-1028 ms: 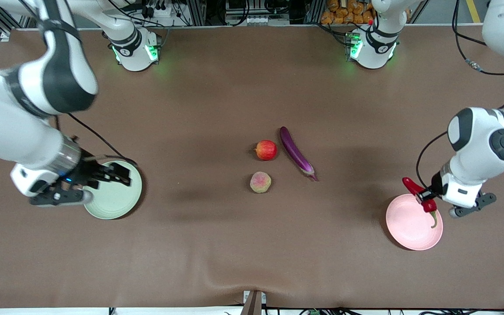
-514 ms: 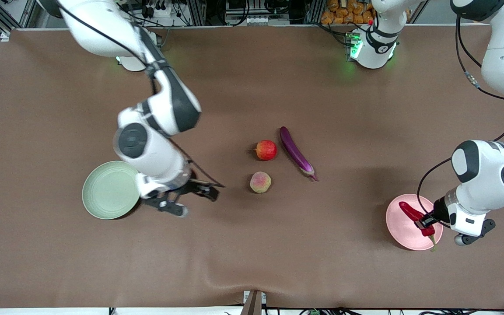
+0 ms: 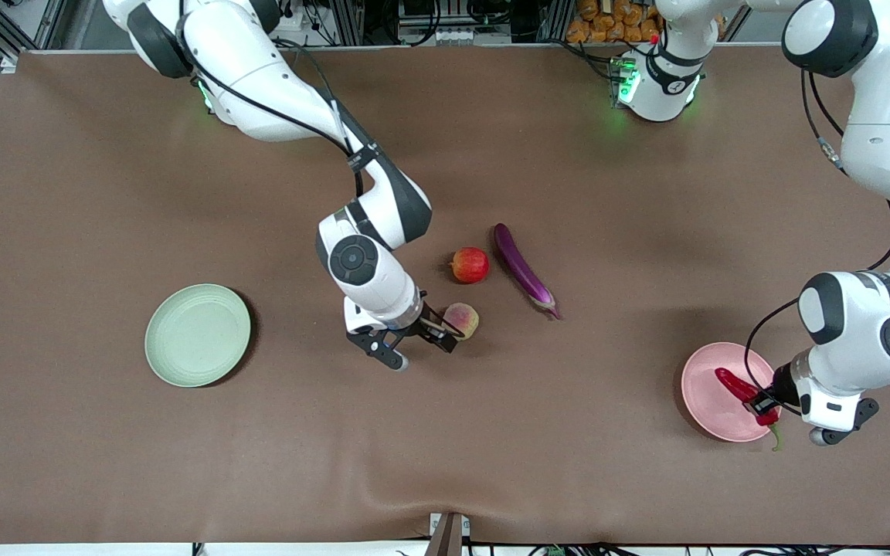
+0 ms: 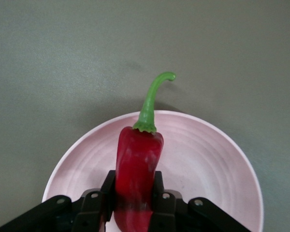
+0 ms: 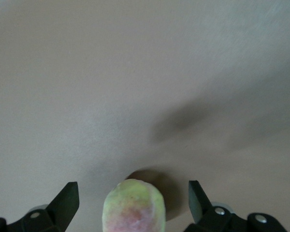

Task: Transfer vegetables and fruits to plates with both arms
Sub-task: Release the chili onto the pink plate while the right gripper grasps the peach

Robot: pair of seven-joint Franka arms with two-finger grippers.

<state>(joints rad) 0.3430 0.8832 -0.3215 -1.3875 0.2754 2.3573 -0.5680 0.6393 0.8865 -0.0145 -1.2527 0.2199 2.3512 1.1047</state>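
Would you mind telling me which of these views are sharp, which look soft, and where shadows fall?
Front view: evenly lit and sharp, with soft arm shadows on the brown table cover. Left wrist view: crisp on the glossy red chili pepper held in the left gripper over the pale pink round plate. Right wrist view: hazy; the fuzzy pink-green peach between the right gripper's open fingers looks soft, a diffuse shadow nearby.

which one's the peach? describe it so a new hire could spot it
Start from the long purple eggplant mid-table. Two round fruits sit beside it, toward the right arm's end; the peach is the one nearer the front camera, between the right gripper's open fingers. It is dull, fuzzy pink-green, while the apple is glossy red.
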